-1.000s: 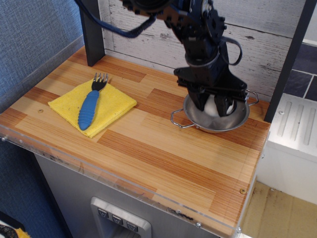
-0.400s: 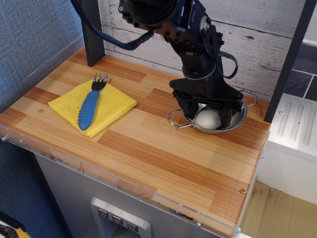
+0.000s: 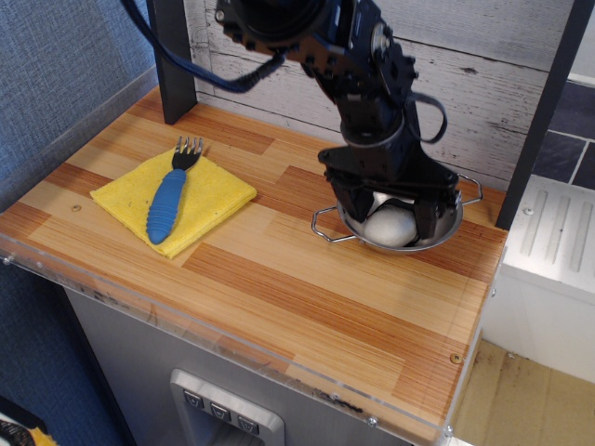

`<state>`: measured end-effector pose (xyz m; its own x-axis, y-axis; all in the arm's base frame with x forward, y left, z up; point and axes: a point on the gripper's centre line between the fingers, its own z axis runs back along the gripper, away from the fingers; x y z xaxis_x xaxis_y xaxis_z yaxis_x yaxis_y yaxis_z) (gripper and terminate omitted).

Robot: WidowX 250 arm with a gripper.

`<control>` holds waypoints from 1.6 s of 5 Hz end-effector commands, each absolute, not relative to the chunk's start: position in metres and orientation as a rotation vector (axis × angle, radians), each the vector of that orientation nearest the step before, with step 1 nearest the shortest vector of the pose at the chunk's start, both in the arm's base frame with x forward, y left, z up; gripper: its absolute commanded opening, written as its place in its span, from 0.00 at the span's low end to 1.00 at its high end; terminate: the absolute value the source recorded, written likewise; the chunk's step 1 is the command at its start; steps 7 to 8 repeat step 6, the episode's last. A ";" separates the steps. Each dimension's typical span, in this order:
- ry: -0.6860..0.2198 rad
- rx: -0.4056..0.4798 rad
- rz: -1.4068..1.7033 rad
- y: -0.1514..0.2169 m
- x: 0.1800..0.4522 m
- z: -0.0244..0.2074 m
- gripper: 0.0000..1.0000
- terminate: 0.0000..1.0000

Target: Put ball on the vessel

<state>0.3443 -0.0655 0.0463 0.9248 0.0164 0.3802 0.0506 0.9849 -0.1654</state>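
One view takes in the whole scene: the robot's black hand [image 3: 391, 210] stands over the shiny round stainless-steel bowl with wire loop handles [image 3: 444, 229] at the far right of the striped wooden table [image 3: 307, 297], its two fingers spread wide on either side of the white, slightly egg-shaped ball [image 3: 390, 226]. A second ago those fingers were closed around the ball low inside the bowl; since then they have parted without rising, and the ball now lies on the bowl's floor directly beneath the hand, apparently free of both fingers. The bowl itself has slid slightly leftward across the table during the release. Judged from this, the placement looks essentially finished, with only the hand's withdrawal upward left to do, and care needed that a finger does not catch the rim or a handle. Well off to the hand's left, a blue-handled fork [image 3: 170, 198] rests on a folded yellow cloth [image 3: 206, 200], untouched.
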 end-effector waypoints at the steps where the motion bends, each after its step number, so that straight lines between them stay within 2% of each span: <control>1: -0.511 -0.193 -0.006 -0.062 0.352 0.102 1.00 0.00; 3: -0.595 -0.208 -0.003 -0.064 0.337 0.147 1.00 0.00; 5: -0.595 -0.208 -0.003 -0.064 0.337 0.147 1.00 0.00; 6: -0.595 -0.208 -0.003 -0.064 0.337 0.147 1.00 1.00; 8: -0.595 -0.208 -0.003 -0.064 0.337 0.147 1.00 1.00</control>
